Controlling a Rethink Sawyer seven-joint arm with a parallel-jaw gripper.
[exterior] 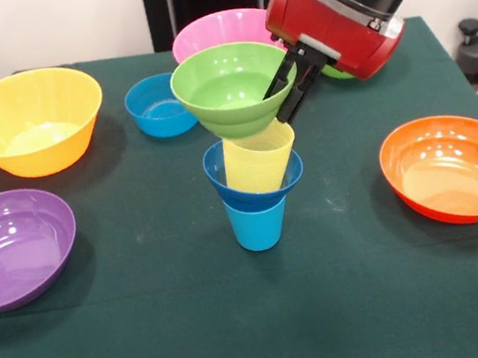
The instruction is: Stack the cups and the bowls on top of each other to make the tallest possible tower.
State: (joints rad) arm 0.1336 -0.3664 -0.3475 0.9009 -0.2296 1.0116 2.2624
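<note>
A tower stands mid-table: a light blue cup (257, 225) at the bottom, a small dark blue bowl (220, 180) on it, and a ribbed yellow cup (259, 163) in that bowl. The small lime green bowl (228, 87) sits at the yellow cup's top; I cannot tell whether it rests on the cup or hangs just above it. My gripper (277, 107) comes in from the upper right and is shut on the green bowl's right rim, with one finger inside and one outside. The small light blue bowl (158, 107) stands alone on the table behind and left of the tower.
A yellow-orange bowl (30, 119) stands at the far left and a purple bowl (12, 246) at the near left. An orange bowl (451, 169) is at the right. A pink bowl (218, 29) is behind the tower. A green bowl's edge (337, 73) shows behind the arm.
</note>
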